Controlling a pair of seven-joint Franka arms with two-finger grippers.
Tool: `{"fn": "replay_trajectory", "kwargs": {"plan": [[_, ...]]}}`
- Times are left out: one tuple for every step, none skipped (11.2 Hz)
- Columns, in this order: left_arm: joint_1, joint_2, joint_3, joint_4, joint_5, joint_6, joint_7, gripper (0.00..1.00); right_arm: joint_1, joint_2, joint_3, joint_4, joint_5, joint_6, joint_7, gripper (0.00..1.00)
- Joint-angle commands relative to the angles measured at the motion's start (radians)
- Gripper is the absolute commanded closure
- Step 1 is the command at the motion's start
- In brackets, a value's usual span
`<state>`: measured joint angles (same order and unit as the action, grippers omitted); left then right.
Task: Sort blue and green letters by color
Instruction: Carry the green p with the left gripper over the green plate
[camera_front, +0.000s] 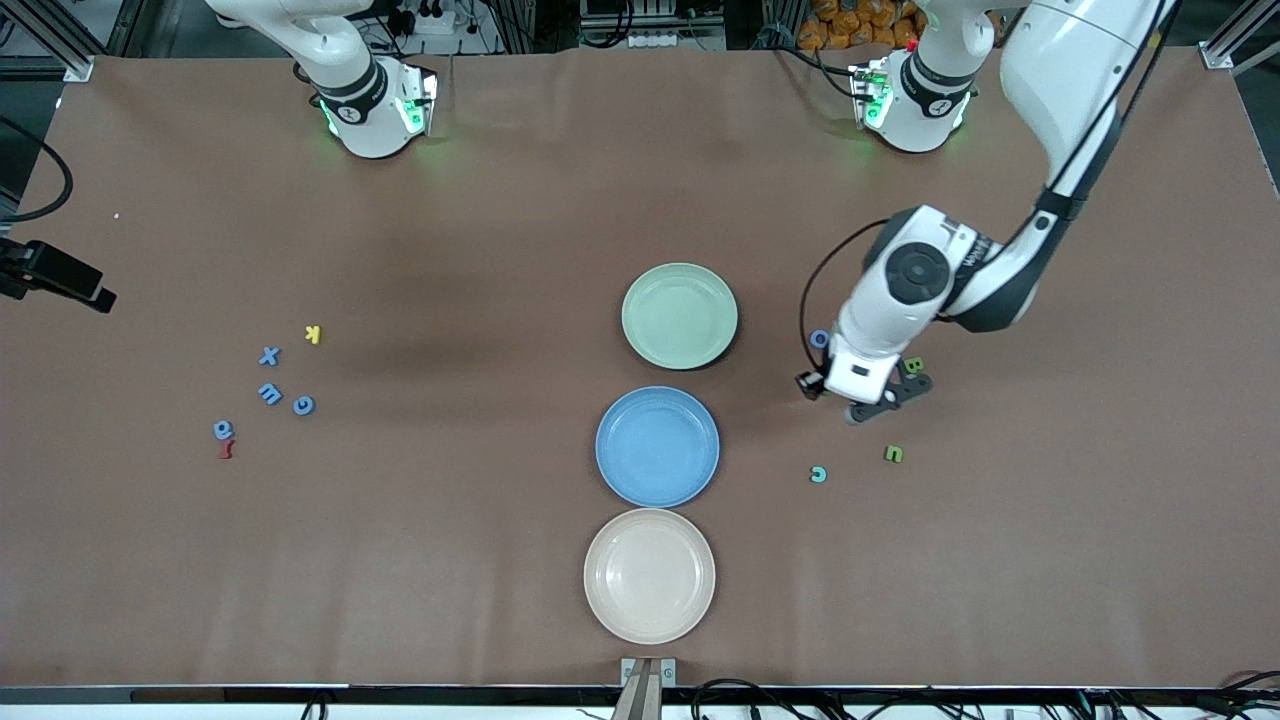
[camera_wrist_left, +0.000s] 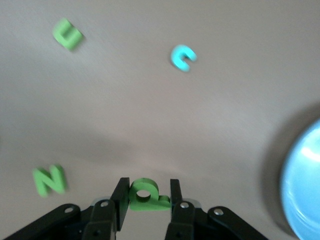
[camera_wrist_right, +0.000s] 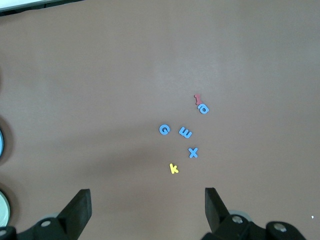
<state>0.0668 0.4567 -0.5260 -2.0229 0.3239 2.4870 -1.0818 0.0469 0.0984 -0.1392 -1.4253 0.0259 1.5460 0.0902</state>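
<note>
Plates (camera_front: 680, 275) three, blue letters (camera_front: 269, 393) six

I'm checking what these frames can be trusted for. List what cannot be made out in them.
- Front view: the left end effector is under its own wrist, so the green letter held in it shows only in the left wrist view.
- Front view: another green letter is partly covered by that arm.
- Left wrist view: the blue plate is cut off by the edge.
- Right wrist view: the dark red letter is too small to read.

Green letter (camera_wrist_left: 145, 195) in left gripper (camera_wrist_left: 146, 200)
</note>
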Motion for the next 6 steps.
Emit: {"fn": "replay_trajectory", "kwargs": {"plan": [[-0.054, -0.016, -0.080, -0.014, 0.000, -0.020, -0.160, 1.00, -0.007, 0.004, 0.003, 0.002, 0.008, 0.012, -0.004, 0.00], [-0.126, -0.013, -0.080, -0.013, 0.000, -0.019, -0.212, 1.00, -0.006, 0.004, 0.004, 0.002, 0.008, 0.012, -0.004, 0.00], [-0.187, 0.002, -0.080, 0.007, 0.000, -0.020, -0.261, 1.00, -0.006, 0.004, 0.003, -0.001, 0.008, 0.009, -0.004, 0.00], [-0.235, 0.011, -0.078, 0.024, 0.000, -0.020, -0.295, 1.00, -0.009, 0.004, 0.003, -0.003, 0.006, 0.012, -0.006, 0.00], [-0.248, 0.011, -0.078, 0.029, 0.000, -0.020, -0.311, 1.00, -0.022, 0.009, 0.001, 0.002, 0.008, 0.012, -0.007, 0.00], [-0.252, 0.010, -0.080, 0.035, 0.000, -0.020, -0.317, 1.00, -0.022, 0.010, 0.003, 0.006, 0.006, 0.014, -0.015, 0.00]]}}
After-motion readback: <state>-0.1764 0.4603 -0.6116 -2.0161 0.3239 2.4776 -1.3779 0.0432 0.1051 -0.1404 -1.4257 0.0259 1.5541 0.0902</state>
